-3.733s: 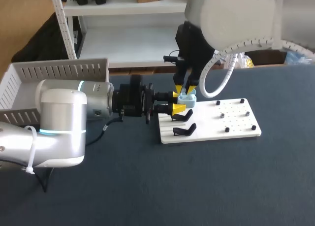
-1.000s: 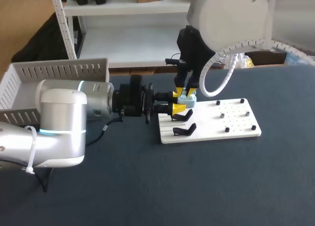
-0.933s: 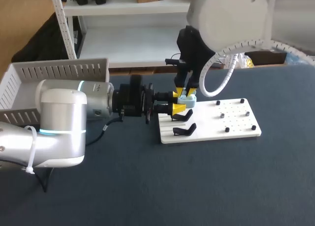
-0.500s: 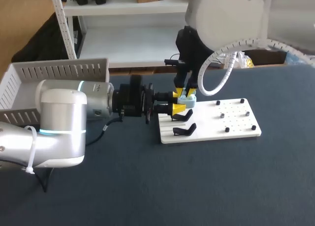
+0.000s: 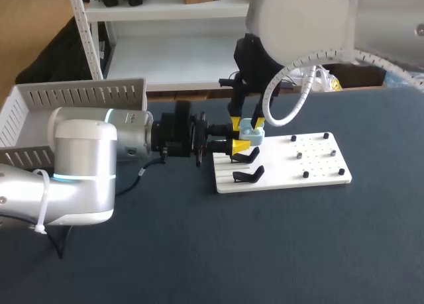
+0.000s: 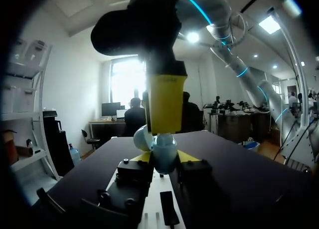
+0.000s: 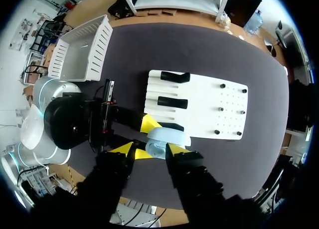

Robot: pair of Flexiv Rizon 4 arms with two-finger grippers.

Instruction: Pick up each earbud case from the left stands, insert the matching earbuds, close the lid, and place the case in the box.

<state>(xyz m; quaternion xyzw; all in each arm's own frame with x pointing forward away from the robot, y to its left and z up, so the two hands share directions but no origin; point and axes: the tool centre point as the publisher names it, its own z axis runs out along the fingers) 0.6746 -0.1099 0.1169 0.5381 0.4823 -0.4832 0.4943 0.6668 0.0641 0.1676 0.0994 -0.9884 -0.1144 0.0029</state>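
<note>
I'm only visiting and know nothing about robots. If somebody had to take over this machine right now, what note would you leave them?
Left gripper: shut on the pale blue rounded earbud case, held over the left end of the white pegged board.
Right gripper: opening around the same case, from above.
The black stands in view are bare, and no other case shows.
The white slatted box is at the table's left, with no case visible in it.
Done: one case is off its stand.
Left: I cannot tell whether the earbuds are in or the lid is closed. After that, the case goes in the box.
</note>
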